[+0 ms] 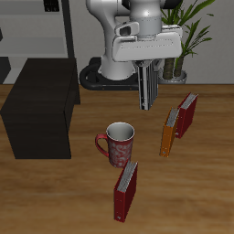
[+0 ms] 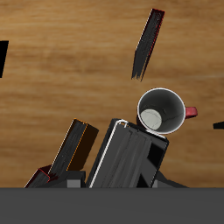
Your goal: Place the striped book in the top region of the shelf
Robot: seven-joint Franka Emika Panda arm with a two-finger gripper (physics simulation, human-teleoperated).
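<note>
In the exterior view, the hand (image 1: pixel 146 71) is seen raised above the worktop (image 1: pixel 55 196), its two fingers closed narrowly on the striped book (image 1: pixel 146 96). The book hangs upright from it, clear of the surface. With the mug (image 1: pixel 119 144) taken as the dial's centre and twelve towards the worktop's back, the held book is found at about one o'clock and the shelf (image 1: pixel 41 119) at about ten. An orange book (image 1: pixel 169 132) stands at two, with a dark red book (image 1: pixel 186 114) just behind it. A second dark red book (image 1: pixel 126 190) stands at six.

In the wrist view, the striped book (image 2: pixel 131 157) is seen close up in the grip, beside the mug (image 2: pixel 162 111). The orange book (image 2: pixel 74 147) lies on its other side.
</note>
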